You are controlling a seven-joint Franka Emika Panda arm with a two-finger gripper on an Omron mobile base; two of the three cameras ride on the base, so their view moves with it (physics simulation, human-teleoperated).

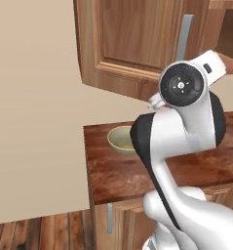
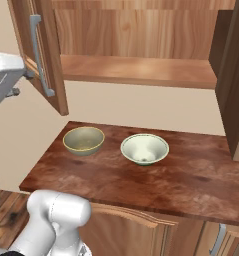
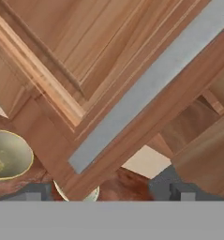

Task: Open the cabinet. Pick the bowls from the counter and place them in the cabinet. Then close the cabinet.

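Hand view, gripper (image 3: 106, 190) spread wide, facing cabinet door handle (image 3: 151, 86)

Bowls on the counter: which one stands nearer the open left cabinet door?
The olive-tan bowl, at the counter's left end below that door; the pale white-green bowl sits further right.

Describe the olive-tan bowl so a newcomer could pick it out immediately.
Start at the open wall cabinet and drop to the dark reddish-brown counter beneath it. Two bowls sit side by side there; the olive-tan bowl is nearer the counter's left end, deeper and darker than the pale white-green bowl beside it.
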